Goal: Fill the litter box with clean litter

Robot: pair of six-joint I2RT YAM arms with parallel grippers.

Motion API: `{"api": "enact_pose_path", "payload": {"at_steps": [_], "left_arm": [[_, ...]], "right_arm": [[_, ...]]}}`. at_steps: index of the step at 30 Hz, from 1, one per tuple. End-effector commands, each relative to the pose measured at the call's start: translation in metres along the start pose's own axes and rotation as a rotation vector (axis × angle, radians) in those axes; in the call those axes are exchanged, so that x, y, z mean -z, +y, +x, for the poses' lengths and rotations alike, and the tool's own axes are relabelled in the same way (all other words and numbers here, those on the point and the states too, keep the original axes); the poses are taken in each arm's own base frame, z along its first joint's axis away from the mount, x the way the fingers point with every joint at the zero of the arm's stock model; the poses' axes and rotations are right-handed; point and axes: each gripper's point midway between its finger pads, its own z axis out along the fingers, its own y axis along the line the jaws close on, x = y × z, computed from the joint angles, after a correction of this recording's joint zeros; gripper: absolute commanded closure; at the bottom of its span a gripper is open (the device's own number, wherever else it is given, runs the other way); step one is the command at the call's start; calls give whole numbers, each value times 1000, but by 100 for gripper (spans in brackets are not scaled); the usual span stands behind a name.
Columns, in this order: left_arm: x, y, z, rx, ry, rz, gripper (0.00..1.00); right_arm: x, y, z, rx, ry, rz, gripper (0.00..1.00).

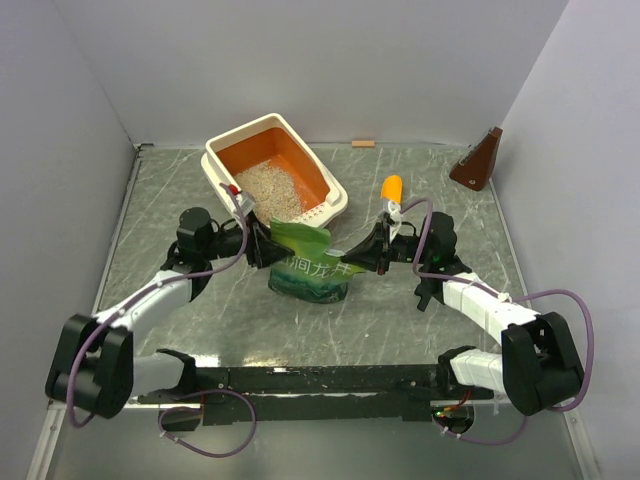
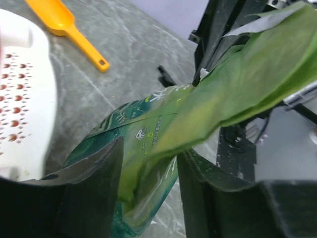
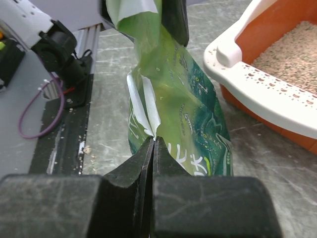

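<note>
The litter box [image 1: 222,160], with a cream rim and orange walls, stands at the back centre. The clean litter [image 1: 268,186] lies inside it. A crinkled green bag [image 1: 308,272] stands just in front of the box. My right gripper [image 1: 352,263] is shut on the bag's torn top edge, seen in the right wrist view [image 3: 153,140]. My left gripper [image 1: 262,243] is at the bag's other top corner. Its fingers stand apart with the bag's flap [image 2: 208,99] loose between them [image 2: 151,148]. The box rim [image 3: 257,84] and litter [image 3: 292,47] show at the right of the right wrist view.
A yellow-orange scoop [image 1: 392,187] lies right of the box and shows in the left wrist view [image 2: 59,20]. A brown wedge-shaped object [image 1: 478,160] stands at the back right. A small wooden block [image 1: 363,143] lies by the back wall. Grey walls enclose the table on three sides.
</note>
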Motion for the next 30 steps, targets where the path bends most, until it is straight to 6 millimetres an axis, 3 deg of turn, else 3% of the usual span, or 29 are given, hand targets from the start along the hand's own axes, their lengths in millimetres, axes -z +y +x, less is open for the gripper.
{"api": "enact_pose_path", "payload": {"at_steps": [1,10,16,24,30], "left_arm": [[-4,-34,-21,-17,-29,235,53],[2,-48,-23,-21,-29,301,74],[5,-52,-21,13,-13,275,99],[12,-40,11,274,101,110,99],[29,-29,37,547,94,-154,99]], "right_arm": [[1,9,-13,29,-37,-50,100],[-1,11,-3,-113,-9,-76,100],[-2,11,5,-281,41,-85,100],[2,16,15,-588,103,7,100],[8,36,32,-845,125,11,100]]}}
